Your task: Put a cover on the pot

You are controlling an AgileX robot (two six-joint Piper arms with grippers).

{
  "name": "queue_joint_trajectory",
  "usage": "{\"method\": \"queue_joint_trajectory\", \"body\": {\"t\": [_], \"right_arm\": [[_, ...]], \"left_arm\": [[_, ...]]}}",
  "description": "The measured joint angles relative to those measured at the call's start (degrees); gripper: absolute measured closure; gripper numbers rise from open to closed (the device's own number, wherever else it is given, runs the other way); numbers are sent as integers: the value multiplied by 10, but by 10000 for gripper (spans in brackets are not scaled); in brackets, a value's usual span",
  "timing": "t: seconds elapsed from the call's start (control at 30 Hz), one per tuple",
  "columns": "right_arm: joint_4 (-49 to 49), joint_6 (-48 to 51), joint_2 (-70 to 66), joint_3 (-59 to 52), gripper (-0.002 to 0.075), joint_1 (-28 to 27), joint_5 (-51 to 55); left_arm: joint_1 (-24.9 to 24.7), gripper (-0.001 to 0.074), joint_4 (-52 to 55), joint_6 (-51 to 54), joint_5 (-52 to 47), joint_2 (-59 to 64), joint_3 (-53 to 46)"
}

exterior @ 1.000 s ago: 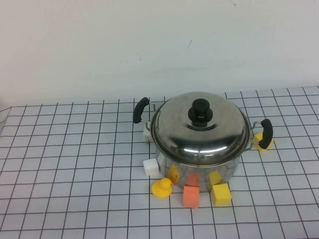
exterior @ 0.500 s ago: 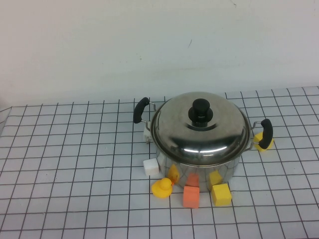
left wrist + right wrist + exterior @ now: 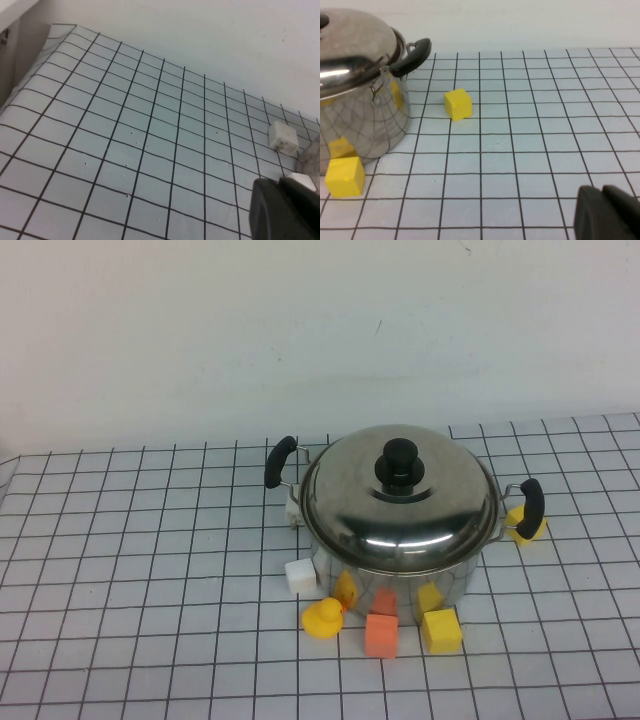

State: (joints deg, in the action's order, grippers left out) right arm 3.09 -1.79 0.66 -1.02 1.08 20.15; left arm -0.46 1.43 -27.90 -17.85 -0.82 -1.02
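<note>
The domed steel lid with black knob [image 3: 400, 498] sat on the shiny steel pot [image 3: 400, 575]: covering looked done. Left end effector [image 3: 285, 210] was pressed together, parked left; right end effector [image 3: 607, 212], parked right, fingers unclear. Next: nothing.

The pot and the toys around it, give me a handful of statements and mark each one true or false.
1. The lid sits on the pot. True.
2. A yellow duck sits on the table in front of the pot. True.
3. The orange block rests on top of the lid. False: it stands on the table in front of the pot.
4. The left end effector grips the lid knob. False: it is shut, off to the side, holding nothing.
5. The white block lies beside the pot. True.
</note>
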Motion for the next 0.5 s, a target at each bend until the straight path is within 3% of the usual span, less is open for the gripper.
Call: {"method": "queue_joint_trajectory", "body": {"t": [0.5], "right_arm": [[0,0,0,0,717,0,0]], "left_arm": [[0,736,-40,28,-2,0,0]]}}
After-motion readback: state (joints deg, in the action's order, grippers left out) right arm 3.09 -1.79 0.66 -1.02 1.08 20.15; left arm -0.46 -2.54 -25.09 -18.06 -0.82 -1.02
